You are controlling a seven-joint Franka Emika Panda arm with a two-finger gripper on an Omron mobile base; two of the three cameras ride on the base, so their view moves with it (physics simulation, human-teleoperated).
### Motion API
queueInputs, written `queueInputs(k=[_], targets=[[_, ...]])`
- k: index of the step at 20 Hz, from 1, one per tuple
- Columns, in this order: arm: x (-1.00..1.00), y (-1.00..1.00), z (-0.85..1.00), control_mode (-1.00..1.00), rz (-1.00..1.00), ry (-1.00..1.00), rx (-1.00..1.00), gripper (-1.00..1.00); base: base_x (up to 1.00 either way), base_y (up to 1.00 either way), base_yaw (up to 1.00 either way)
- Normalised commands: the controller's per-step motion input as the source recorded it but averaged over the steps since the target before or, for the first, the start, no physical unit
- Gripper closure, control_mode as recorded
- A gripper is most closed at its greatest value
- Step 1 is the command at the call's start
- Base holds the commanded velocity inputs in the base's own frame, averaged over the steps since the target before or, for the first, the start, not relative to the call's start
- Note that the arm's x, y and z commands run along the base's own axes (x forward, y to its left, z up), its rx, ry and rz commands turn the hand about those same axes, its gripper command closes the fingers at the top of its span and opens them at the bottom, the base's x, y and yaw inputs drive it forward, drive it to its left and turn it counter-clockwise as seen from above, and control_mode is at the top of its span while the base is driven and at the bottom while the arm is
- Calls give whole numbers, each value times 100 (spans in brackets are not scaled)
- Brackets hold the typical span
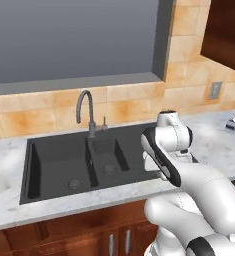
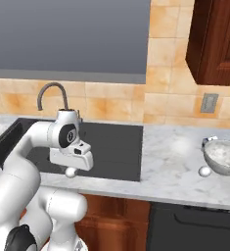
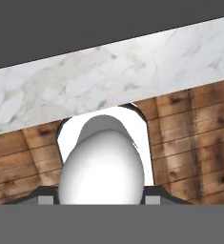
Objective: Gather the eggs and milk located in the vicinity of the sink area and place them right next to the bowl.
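one egg (image 3: 101, 167) sits clamped between the jaws of the gripper (image 2: 71, 169), which are closed snugly on it; in the hand view it bulges up right at the fingertips, and in the right base view it hangs as a small white ball just under the hand. below the jaws lie the front strip of the marble counter (image 2: 175, 181) and the wooden plank floor (image 3: 189, 143), with the dark sink (image 2: 111, 147) just behind them.

the step in hand looks like carrying this egg over to the bowl (image 2: 224, 156), which stands well off to the jaws' right on the counter. a second egg (image 2: 204, 171) already rests touching or just beside the bowl's near side. it would be wise to keep the grip steady, travel level above the counter, and lower the egg beside the bowl without knocking the one lying there.

the curved faucet (image 2: 52, 95) rises behind the jaws, off the path. nothing else stands along the way; i can't make out any milk.
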Motion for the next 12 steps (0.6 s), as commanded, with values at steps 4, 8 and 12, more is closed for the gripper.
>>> queueInputs(k=[4, 8, 12], targets=[[0, 0, 0, 100, 0, 0, 0, 100, 0, -100, 7], [0, 0, 0, 100, 0, 0, 0, 100, 8, -100, 7], [0, 0, 0, 100, 0, 0, 0, 100, 12, -99, 6]])
